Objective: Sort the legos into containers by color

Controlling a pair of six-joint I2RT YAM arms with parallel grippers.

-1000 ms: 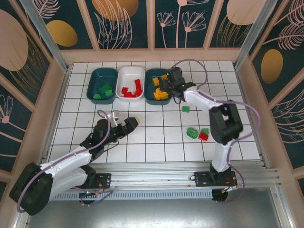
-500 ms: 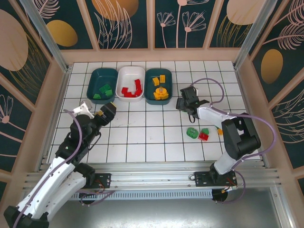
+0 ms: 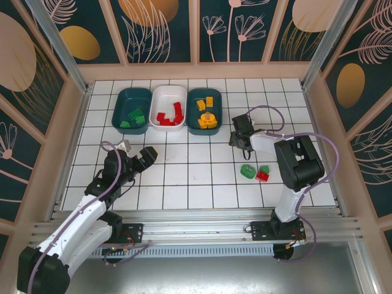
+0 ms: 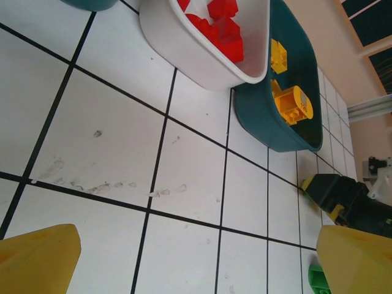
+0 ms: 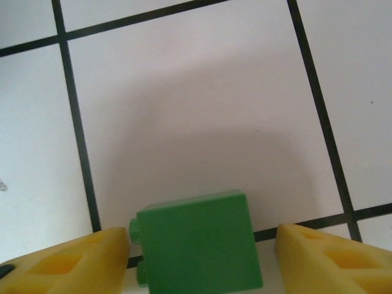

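A green lego (image 5: 196,245) lies on a white tile between the yellow fingertips of my right gripper (image 5: 199,260). The jaws stand open around it, with a gap showing on its right side. From above, that gripper (image 3: 240,138) is low over the floor, right of the containers. The left teal tub (image 3: 132,99) holds green legos, the white tub (image 3: 169,93) red ones (image 4: 223,30), and the right teal tub (image 3: 195,98) yellow-orange ones (image 4: 293,104). A green ring (image 3: 248,171), a red brick (image 3: 263,176) and a small green one lie loose. My left gripper (image 3: 136,151) hovers open and empty.
The left wrist view looks across bare tiles toward the white tub (image 4: 184,49) and the teal tub (image 4: 269,131), with the right arm's black and yellow gripper (image 4: 343,196) beyond. Wooden walls and metal posts ring the tiled floor.
My right gripper left the yellow-orange tub, moved down and right, and now straddles the green lego. My left arm swung left and drew back toward its base.
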